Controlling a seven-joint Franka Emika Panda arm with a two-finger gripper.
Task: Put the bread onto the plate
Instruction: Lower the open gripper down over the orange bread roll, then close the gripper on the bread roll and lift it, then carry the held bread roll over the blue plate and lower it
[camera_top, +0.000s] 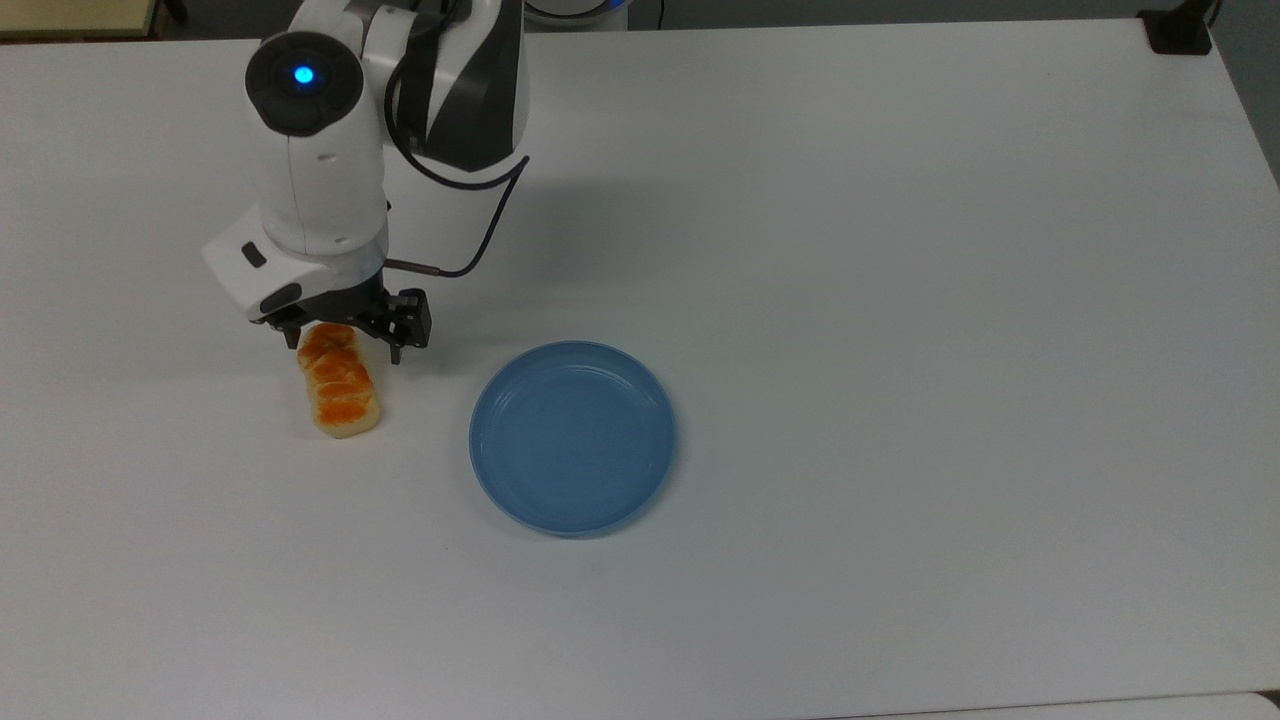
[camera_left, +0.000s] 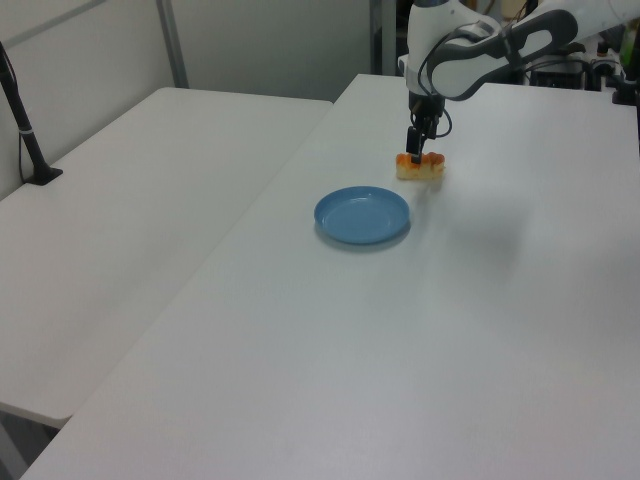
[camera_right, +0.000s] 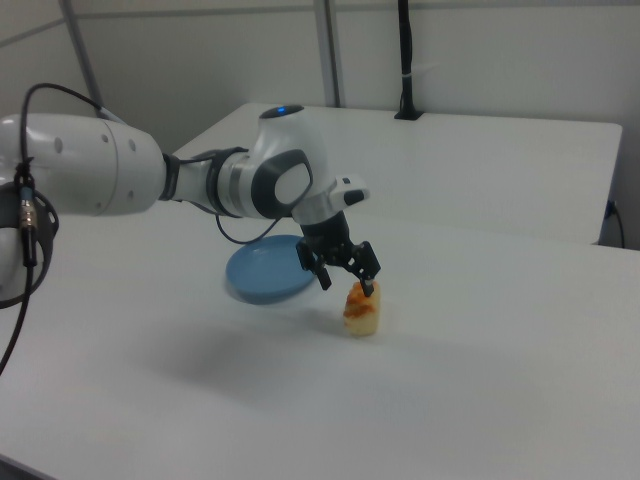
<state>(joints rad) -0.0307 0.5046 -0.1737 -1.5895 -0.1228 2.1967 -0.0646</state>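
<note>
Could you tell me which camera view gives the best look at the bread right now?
The top view: the bread lies lengthwise there, its orange bumps plain, with one end under the gripper. In the left view the bread is far off, partly behind the fingers. In the right view the bread appears end-on.
</note>
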